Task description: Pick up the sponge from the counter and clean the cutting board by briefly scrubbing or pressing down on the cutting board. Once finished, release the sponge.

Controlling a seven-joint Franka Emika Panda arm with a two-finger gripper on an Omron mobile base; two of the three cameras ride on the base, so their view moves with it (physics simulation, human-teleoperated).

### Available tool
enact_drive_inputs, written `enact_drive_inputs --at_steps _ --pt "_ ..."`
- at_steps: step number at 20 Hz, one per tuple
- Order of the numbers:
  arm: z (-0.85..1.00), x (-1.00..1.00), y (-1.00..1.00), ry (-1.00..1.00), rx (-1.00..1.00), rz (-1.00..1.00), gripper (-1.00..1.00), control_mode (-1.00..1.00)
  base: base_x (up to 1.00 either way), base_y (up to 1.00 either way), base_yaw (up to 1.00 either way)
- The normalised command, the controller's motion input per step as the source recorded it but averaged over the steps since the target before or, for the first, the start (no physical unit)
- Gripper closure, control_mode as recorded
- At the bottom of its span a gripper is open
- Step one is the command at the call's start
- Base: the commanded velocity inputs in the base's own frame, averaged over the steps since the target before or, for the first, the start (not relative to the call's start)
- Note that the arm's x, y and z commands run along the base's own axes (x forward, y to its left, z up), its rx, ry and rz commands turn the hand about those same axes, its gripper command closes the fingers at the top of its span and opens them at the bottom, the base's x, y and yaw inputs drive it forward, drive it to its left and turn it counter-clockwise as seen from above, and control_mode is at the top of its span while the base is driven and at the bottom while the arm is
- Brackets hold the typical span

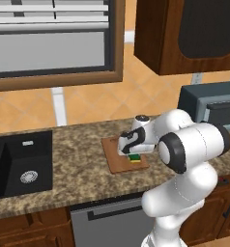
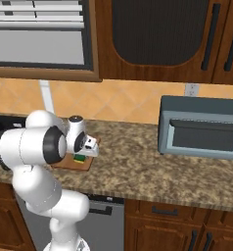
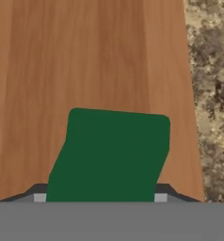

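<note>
The reddish-brown cutting board (image 1: 117,163) (image 2: 86,164) (image 3: 85,56) lies flat on the speckled granite counter (image 1: 78,164) (image 2: 133,169) (image 3: 212,94). On its near right part rests the sponge (image 1: 135,157) (image 2: 80,159) (image 3: 111,155), dark green on top with a yellow layer below. My gripper (image 1: 133,153) (image 2: 81,155) (image 3: 100,197) points straight down over it. In the hand view a dark fingertip (image 3: 39,194) touches each side of the sponge, so the gripper is shut on it, with the sponge down against the board.
A black sink basin (image 1: 20,164) is set into the counter left of the board. A grey microwave (image 1: 211,108) (image 2: 201,128) stands on the counter to the right. Wooden wall cabinets (image 2: 157,39) hang overhead, and the counter's front edge runs just below the board.
</note>
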Motion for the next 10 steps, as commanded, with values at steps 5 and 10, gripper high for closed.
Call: enact_drive_inputs --at_steps 5,10 --pt "0.00 0.20 0.65 -0.08 0.04 0.00 1.00 -1.00 0.00 0.00 0.00" --pt "0.00 0.24 0.60 -0.07 0.01 0.00 1.00 -1.00 0.00 0.00 0.00"
